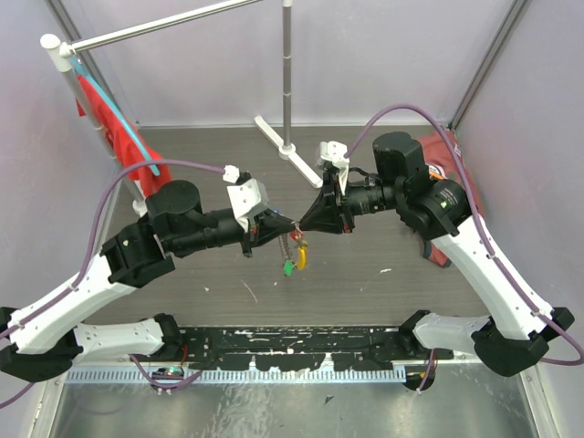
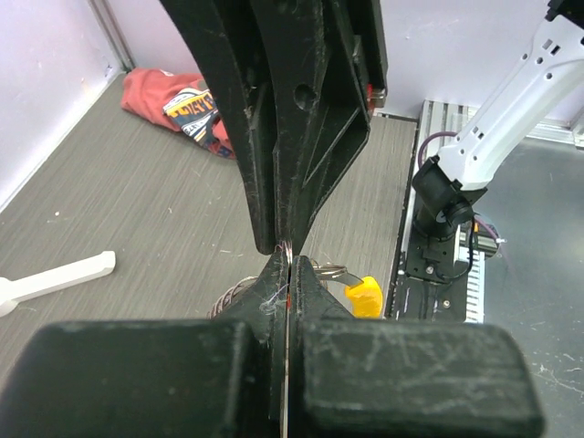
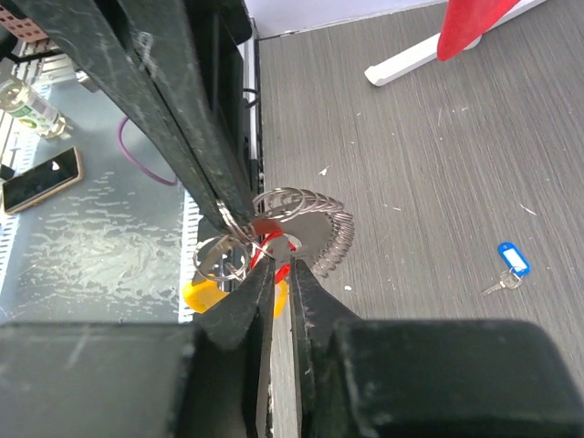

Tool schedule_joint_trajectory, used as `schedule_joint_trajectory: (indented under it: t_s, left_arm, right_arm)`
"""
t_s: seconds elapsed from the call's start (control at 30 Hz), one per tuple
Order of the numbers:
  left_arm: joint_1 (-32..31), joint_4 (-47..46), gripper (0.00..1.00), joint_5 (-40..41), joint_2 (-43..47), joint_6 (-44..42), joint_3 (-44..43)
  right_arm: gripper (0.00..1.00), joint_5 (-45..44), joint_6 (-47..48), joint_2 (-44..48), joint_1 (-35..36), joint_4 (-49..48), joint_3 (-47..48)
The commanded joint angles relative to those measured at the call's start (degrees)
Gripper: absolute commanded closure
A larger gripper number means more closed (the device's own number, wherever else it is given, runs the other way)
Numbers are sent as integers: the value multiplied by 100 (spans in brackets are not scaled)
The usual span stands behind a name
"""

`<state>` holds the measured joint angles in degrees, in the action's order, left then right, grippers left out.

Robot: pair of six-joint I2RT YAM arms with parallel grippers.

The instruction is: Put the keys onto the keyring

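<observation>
My two grippers meet tip to tip above the middle of the table. The left gripper is shut on the keyring, whose wire coil and rings show in the right wrist view. The yellow tag and green tag hang below. The right gripper is nearly shut on the red key at the ring; its tips are at the thin silver metal, with the red plastic just below. In the left wrist view the left gripper clamps thin silver metal, with the yellow tag beside it. The blue key lies apart on the table.
A white stand base with an upright pole is at the back centre. Red cloth hangs on a rack at back left. A red printed cloth lies at the right wall. A phone lies on the metal bench by the arm bases.
</observation>
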<state>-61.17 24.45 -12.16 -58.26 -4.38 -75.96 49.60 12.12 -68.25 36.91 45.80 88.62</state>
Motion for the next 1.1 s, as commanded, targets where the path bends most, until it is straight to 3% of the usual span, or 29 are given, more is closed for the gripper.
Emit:
schedule_joint_trajectory:
  t_s: [0.0,0.47,0.67,1.07]
  left_arm:
    - [-2,-464,100,-228,177,-20,-81]
    - [-1,-489,100,-121,217,22,-30]
    - [-2,-611,100,-190,206,76,-1]
    - [-1,-1105,100,-987,107,357,-32]
  right_arm:
    - [80,-182,-16,22,-29,4,54]
    - [56,-535,205,1072,-30,-975,-332]
    - [54,-431,230,1400,-26,-1429,-553]
    - [58,495,221,1214,-28,-1567,-518]
